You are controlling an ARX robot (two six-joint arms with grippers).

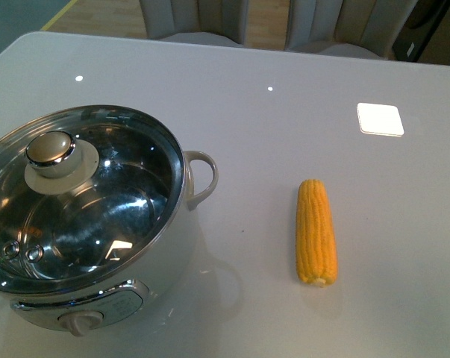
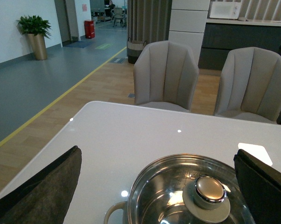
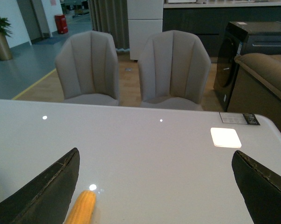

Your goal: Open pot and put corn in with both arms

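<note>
So, far left on the grey worktop (image 1: 269, 142) sits the pot (image 1: 171, 265), cream-white outside with a shiny steel rim. Its glass lid (image 1: 113, 216) is on, and the lid's round metal knob (image 1: 51, 149) sits off toward the pot's left side. You can see straight through the glass to the steel inside. There's a dial (image 1: 79, 322) on the front panel facing the camera, and the loop handle (image 1: 202, 179) sticks out on the pot's right side.

A bit further right, well apart from the pot, the corn (image 1: 316, 233) lies flat on the worktop. It's lengthwise away from the camera, with the pale stub end nearest. Past it toward the far right there's a bright white square patch (image 1: 380, 119) on the surface. Two grey chairs (image 1: 195, 19) stand behind the far edge.

Neither arm shows in the front view, so it's wrist cams only. The left gripper (image 2: 157, 151) hangs above the pot and lid, jaws spread wide with nothing in them. The right gripper (image 3: 155, 154) is above bare worktop, jaws also wide and holding nothing. The corn tip peeks in just beside one of its dark fingers (image 3: 47, 191).
</note>
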